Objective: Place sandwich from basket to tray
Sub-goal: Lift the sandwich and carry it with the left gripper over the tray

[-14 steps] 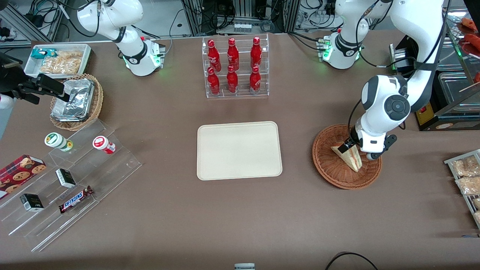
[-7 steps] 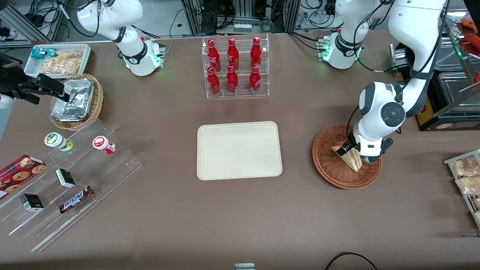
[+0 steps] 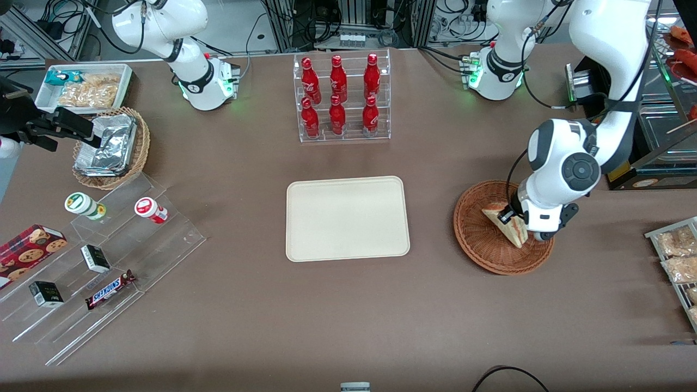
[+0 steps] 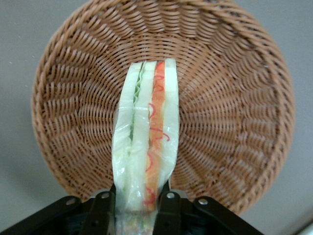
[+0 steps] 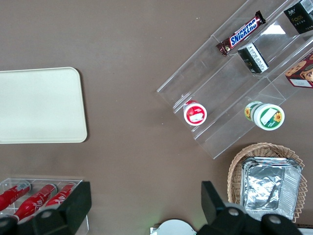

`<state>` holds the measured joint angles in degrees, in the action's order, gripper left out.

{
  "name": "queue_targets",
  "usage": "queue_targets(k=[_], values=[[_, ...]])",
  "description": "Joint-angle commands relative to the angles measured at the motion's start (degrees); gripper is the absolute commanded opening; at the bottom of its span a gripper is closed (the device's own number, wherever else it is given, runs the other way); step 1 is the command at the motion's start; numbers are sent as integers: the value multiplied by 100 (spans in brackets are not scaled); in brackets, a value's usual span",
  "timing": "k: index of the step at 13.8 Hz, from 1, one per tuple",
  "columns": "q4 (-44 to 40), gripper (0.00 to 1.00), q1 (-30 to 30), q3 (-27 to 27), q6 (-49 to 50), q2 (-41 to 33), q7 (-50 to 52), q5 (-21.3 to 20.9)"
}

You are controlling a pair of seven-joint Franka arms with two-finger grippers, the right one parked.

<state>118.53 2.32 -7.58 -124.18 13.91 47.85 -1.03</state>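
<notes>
The sandwich (image 3: 505,222), a plastic-wrapped wedge of pale bread with red and green filling, is held in the reddish-brown wicker basket (image 3: 475,247) toward the working arm's end of the table. My gripper (image 3: 514,218) is shut on its wide end. In the left wrist view the black fingers (image 4: 168,208) press both bread faces of the sandwich (image 4: 146,142), whose tip points out over the basket's (image 4: 234,98) woven floor. The cream tray (image 3: 347,218) lies flat at the table's middle, bare, also seen as the tray (image 5: 41,105) from the right wrist.
A clear rack of red bottles (image 3: 340,98) stands farther from the front camera than the tray. Toward the parked arm's end are a stepped acrylic shelf (image 3: 103,256) with snacks, a tan basket of foil packs (image 3: 111,147) and a white bin (image 3: 84,87). Snack packs (image 3: 675,256) lie at the working arm's edge.
The gripper has closed in on the sandwich; the wedge still sits on the basket floor. The wrist shifted slightly toward the working arm's end.
</notes>
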Motion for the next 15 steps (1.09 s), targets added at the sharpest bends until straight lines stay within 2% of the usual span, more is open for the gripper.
queue_targets(k=[1, 7, 11, 15], values=[[-530, 7, 241, -6, 708, -37, -538, -3], [-1445, 7, 1304, -42, 1071, 357, -540, 24], [-2235, 7, 2156, -42, 1071, 1121, -461, 85], [-3088, 7, 3026, -42, 1053, 1903, 539, 50]])
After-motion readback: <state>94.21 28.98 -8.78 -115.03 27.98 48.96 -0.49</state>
